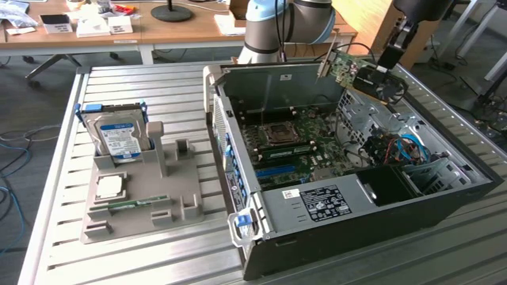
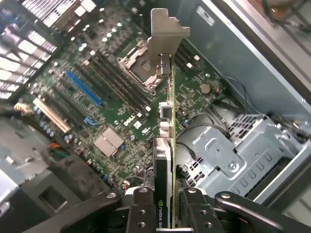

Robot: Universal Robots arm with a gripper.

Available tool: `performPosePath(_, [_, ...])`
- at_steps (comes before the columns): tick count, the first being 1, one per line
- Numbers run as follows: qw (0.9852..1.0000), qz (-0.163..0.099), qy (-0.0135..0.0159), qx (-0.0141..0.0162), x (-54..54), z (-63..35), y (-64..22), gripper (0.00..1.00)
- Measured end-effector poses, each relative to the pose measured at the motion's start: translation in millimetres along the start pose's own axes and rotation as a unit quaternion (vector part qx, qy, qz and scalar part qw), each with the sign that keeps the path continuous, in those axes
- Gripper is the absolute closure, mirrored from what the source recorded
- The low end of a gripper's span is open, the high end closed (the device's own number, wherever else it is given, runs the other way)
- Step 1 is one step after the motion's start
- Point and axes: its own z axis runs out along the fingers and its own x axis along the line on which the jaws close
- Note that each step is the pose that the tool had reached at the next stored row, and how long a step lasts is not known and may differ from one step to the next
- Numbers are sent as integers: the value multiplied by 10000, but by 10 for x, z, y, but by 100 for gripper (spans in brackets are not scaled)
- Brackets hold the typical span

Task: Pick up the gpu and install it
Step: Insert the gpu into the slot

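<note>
I see the gripper in the upper right of the exterior frame. Its jaws are closed on the gpu, and the card hangs tilted in the air above the open case. From the wrist camera the card is edge-on over the motherboard, not yet in a slot.

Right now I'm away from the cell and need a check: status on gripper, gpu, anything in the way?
Status: gripper shut on gpu. The gpu hangs edge-on over the motherboard of the open case, not seated. Nothing seen between gpu and motherboard.
</note>
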Motion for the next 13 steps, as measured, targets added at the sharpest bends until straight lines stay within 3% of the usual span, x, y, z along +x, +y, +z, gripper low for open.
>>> performPosePath(4, [9994,-359,17,-8,0,1,0,73])
performPosePath(7, [9980,-633,30,-15,0,2,0,73])
performPosePath(13, [9930,-1176,56,-27,0,4,0,73])
